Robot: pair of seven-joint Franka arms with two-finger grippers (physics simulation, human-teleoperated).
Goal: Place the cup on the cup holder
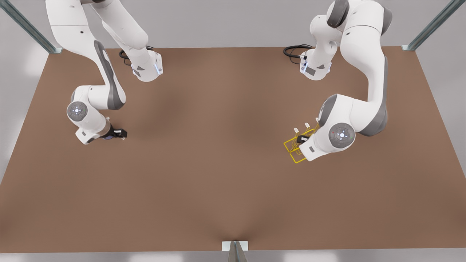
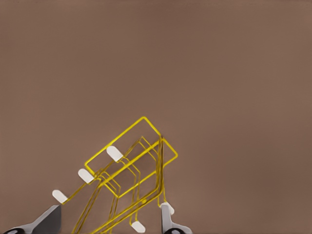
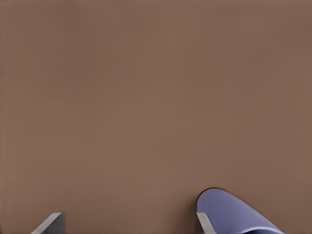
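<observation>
On the brown table (image 1: 218, 145), toward the front view's right: the cup holder (image 2: 127, 165), a thin yellow wire frame with several prongs tipped in cream-white caps (image 2: 115, 153). Stands partly hidden under the wrist of the arm there in the front view, with two or three caps poking out beside the white housing. Carries bare caps in the left wrist view, each pale tip standing free above the table.

Directly over that frame: the left end effector (image 2: 108, 217), also seen at (image 1: 302, 139). Fingers (image 2: 168, 219) spread wide, straddling some of the yellow wires, with table showing on either side of them. Impossible to tell whether either finger touches a wire.

Well apart from the holder, toward the front view's left: the cup (image 3: 234, 209), pale lavender-blue, plain, smooth-walled, with a rounded outline and no handle. Seen in the right wrist view as a curved shape just beside one finger, on that finger's far side rather than in the gap. Barely visible in the front view as a bluish patch (image 1: 107, 137) under the wrist. Inside of the cup hidden; upright or tipped, cannot tell.

Low over the table by the cup: the right end effector (image 3: 126, 222), also at (image 1: 120, 134). Fingers set far apart, gripping nothing, with plain brown table between them. Contact between finger and cup not clear.
</observation>
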